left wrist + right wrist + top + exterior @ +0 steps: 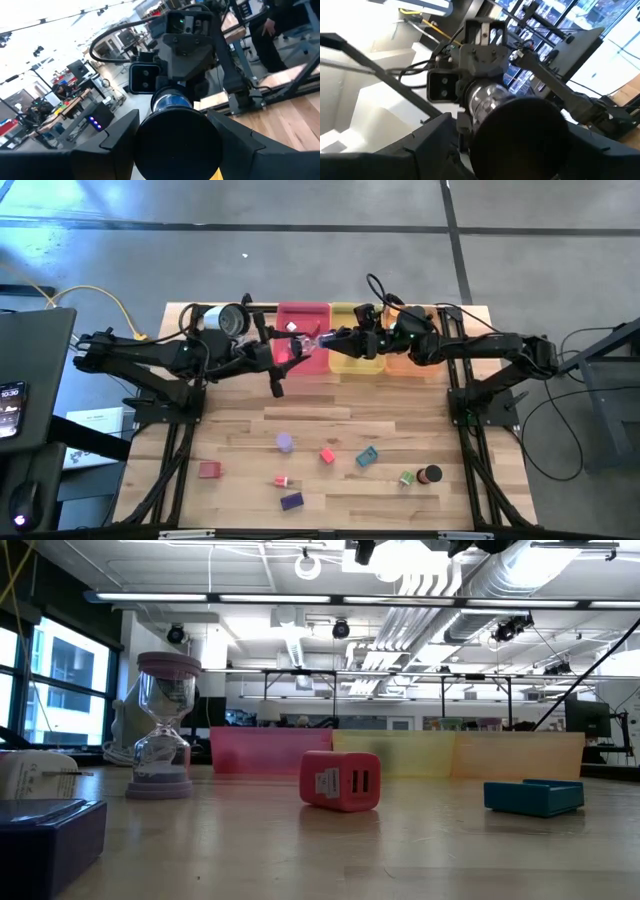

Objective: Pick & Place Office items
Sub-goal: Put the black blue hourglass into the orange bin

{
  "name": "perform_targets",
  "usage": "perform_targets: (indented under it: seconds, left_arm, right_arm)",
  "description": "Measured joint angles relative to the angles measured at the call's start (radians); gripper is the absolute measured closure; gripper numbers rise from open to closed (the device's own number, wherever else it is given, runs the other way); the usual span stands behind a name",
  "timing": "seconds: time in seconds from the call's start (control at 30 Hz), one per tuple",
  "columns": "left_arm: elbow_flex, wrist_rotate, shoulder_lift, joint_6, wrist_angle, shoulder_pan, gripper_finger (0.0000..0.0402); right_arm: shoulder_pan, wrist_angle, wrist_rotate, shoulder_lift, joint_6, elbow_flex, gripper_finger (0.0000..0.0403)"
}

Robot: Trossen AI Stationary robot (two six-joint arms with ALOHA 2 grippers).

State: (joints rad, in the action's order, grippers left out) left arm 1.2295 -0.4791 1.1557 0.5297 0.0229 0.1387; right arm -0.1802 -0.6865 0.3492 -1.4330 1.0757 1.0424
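Observation:
A short cylinder (315,340) with black round ends and a shiny blue-silver middle hangs level in the air over the pink tray (303,315). My left gripper (300,346) has it from the left, shut on one end, and my right gripper (331,338) is part open around the other end from the right. Several office items lie on the near half of the table. Among them are a lavender cylinder (285,442), a red block (327,455), a teal block (367,457), a purple block (291,501) and a black disc (431,474). The low view shows neither gripper. My left gripper holds the cylinder's black end (177,145) between its two fingers (117,135), coming level from the table's left, fingers along the cylinder. The cylinder is clear of the table. My right gripper has the other black end (525,135) between its part-open fingers (432,142), coming about level from the table's right, fingers along the cylinder. The silver middle (487,100) runs toward the left gripper.
Pink, yellow (352,355) and orange (408,363) trays stand in a row at the far edge. A round silver-and-white object (232,318) sits at the far left. A red block (209,470) lies near the left side. Bare wood lies between the trays and the items.

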Motion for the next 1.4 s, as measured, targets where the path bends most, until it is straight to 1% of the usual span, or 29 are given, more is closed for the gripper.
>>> perform_targets:
  seconds: [0.13, 0.23, 0.33, 0.47, 0.5, 0.67, 1.17, 1.4]
  left_arm:
    - [0.000, 0.002, 0.005, -0.001, -0.004, -0.004, 0.0199]
    - [0.000, 0.002, 0.006, -0.004, -0.003, -0.008, 0.0199]
    - [0.000, 0.010, 0.012, -0.004, -0.006, -0.011, 0.0199]
    - [0.000, 0.019, 0.020, -0.005, -0.005, -0.020, 0.0199]
    - [0.000, 0.018, 0.020, -0.005, -0.004, -0.022, 0.0199]
    - [0.000, 0.020, 0.020, -0.003, -0.001, -0.025, 0.0199]
    - [0.000, 0.020, 0.021, -0.007, 0.001, -0.025, 0.0195]
    - [-0.001, 0.002, 0.021, 0.047, -0.018, 0.000, 0.0184]
  right_arm:
    - [0.004, 0.001, 0.026, 0.000, -0.006, 0.000, 0.0118]
    - [0.005, 0.001, 0.028, 0.000, -0.024, 0.000, 0.0134]
    - [0.005, 0.001, 0.036, 0.000, -0.033, 0.000, 0.0165]
    - [-0.006, -0.003, 0.075, 0.000, -0.035, 0.000, 0.0219]
    - [-0.007, -0.002, 0.081, 0.000, -0.038, 0.000, 0.0226]
    - [-0.004, 0.001, 0.096, 0.000, -0.074, 0.000, 0.0226]
    - [-0.004, 0.016, 0.120, 0.000, -0.078, 0.000, 0.0226]
    - [-0.002, 0.016, 0.131, 0.000, -0.079, 0.000, 0.0230]
